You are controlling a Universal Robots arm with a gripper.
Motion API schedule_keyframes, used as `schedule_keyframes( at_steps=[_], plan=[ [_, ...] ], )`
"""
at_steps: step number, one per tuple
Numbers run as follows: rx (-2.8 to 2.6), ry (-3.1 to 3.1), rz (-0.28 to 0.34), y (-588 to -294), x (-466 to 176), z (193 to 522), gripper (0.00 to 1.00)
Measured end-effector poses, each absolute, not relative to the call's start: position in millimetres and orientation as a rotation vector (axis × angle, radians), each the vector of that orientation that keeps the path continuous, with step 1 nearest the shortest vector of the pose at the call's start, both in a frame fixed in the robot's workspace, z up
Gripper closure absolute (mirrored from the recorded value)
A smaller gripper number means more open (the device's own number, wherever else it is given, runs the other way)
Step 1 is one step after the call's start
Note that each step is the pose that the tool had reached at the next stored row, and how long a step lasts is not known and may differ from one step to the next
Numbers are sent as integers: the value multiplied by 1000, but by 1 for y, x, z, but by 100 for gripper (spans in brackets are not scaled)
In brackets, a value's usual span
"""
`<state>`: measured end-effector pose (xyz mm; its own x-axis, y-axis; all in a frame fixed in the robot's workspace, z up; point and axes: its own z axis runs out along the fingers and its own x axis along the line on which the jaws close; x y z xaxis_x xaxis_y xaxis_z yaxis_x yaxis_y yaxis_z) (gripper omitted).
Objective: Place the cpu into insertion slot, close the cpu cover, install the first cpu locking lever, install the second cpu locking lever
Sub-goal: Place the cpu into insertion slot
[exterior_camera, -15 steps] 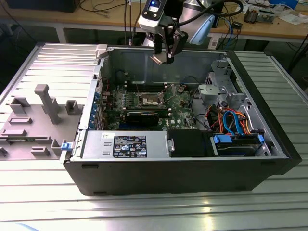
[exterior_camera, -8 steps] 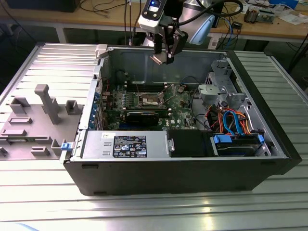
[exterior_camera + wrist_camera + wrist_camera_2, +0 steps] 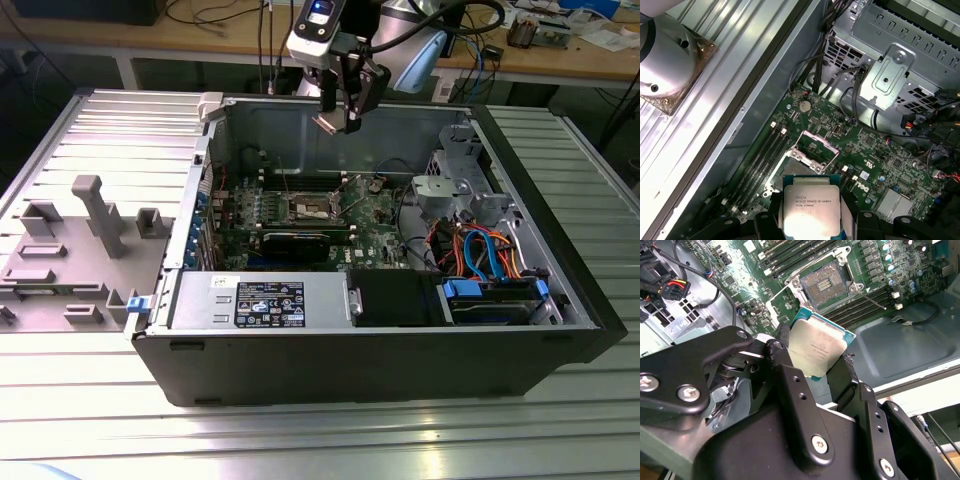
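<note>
My gripper (image 3: 343, 118) hangs above the open computer case, near its far wall, shut on the cpu (image 3: 328, 123). Both wrist views show the cpu (image 3: 816, 350) (image 3: 811, 204) as a thin square chip with a silver-grey top, pinched at its edges between the black fingers (image 3: 785, 365). It is held in the air, well above the green board. Below it lies the insertion slot (image 3: 826, 282) (image 3: 794, 164) (image 3: 313, 208), a square socket with a dark centre, uncovered. The cpu cover (image 3: 814, 142) stands raised at one edge of the socket.
Memory slots (image 3: 760, 160) run beside the socket. A long black expansion card (image 3: 295, 240) lies nearer the front, with a power supply (image 3: 260, 300) before it. A metal drive cage (image 3: 465, 180) and coloured cables (image 3: 485, 255) stand at the exterior view's right. A grey fixture tray (image 3: 80, 250) sits left of the case.
</note>
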<state>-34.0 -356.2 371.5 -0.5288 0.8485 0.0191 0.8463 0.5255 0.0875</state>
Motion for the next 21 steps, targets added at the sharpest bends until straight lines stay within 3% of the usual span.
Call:
schedule_keyframes(
  at_steps=[21],
  plan=[
    [1566,2688,133,-356,-34,371,46]
  ],
)
